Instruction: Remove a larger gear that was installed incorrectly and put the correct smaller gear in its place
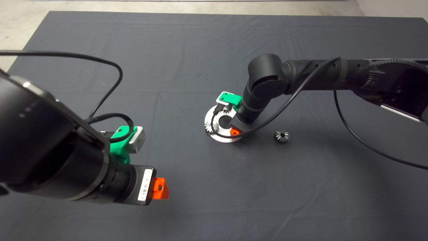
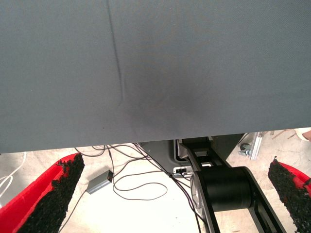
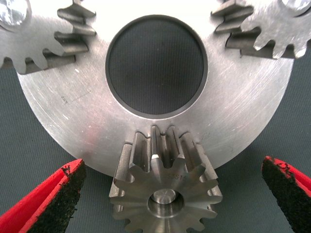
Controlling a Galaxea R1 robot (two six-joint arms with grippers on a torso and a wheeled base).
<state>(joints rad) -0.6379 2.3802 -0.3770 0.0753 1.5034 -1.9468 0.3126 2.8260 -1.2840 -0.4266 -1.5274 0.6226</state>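
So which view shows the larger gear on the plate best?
The right wrist view: the larger gear fills the foreground between the open right gripper fingers, teeth sharp. In the head view the right arm hides it. The left wrist view shows no gear.

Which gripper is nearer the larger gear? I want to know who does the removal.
Right. The right gripper hangs over the larger gear, open fingers either side. The left gripper waits off by the mat's near left.
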